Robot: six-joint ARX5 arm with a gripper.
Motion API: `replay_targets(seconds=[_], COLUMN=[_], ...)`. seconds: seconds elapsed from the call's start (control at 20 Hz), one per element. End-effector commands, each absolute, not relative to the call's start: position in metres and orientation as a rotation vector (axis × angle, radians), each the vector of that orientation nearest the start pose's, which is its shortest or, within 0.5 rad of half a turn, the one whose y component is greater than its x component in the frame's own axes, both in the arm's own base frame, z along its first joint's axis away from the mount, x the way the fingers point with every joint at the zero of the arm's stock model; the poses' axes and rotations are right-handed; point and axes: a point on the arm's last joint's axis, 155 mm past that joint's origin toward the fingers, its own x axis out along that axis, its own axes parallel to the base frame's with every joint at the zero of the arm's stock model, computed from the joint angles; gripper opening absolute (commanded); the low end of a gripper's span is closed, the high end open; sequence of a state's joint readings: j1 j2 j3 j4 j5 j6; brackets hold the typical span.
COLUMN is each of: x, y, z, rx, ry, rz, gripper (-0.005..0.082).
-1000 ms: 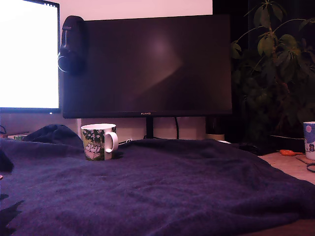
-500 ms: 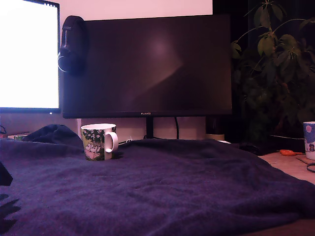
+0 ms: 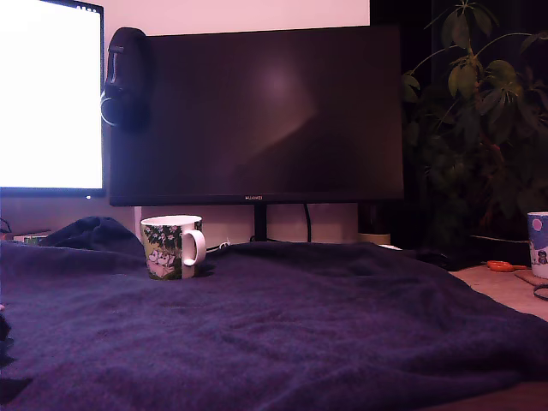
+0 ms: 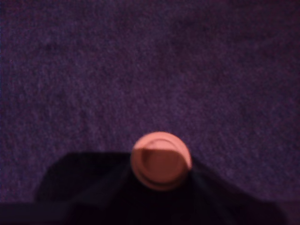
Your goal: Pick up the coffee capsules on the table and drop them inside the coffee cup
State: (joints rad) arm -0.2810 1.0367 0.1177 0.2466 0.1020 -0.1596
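Dim purple light fills the desk scene in the exterior view, where the table (image 3: 282, 334) shows as a rumpled dark blanket in front of a dark monitor (image 3: 257, 111) and a bright screen (image 3: 50, 94) on that view's left. The coffee cup (image 3: 171, 247) stands upright near the back of the blanket, left of centre in this view, its handle turned to the exterior view's right. A pale dotted cup (image 3: 538, 244) sits at the far right edge, beside a leafy plant (image 3: 479, 103). No capsule shows here, and the arm is barely in frame, if at all.

Seen from the wrist, the coffee capsule (image 4: 161, 160) appears as a round, pinkish face, blurred and close to the lens, with fuzzy blanket beyond it. Dark shapes spread on either side of it, likely the gripper's (image 4: 161, 187) own parts, but I cannot tell how the jaws stand or whether they hold the capsule.

My judgement is that the pick is in hand. Next calls for a firm grip, a lift, and a carry to the cup's mouth.
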Motion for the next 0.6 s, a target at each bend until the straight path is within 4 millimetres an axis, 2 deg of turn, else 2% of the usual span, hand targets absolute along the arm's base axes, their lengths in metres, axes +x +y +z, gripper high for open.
replay_targets(seconds=[0.0, 0.25, 0.55], x=[0.267, 0.272, 0.283], y=[-0.097, -0.099, -0.108], z=[0.023, 0.031, 0.052], rx=[-0.081, -0.060, -0.027], ry=[0.678, 0.636, 0.528], rz=[-0.321, -0.337, -0.389], gripper=[0.0162, 0.0157, 0.0157])
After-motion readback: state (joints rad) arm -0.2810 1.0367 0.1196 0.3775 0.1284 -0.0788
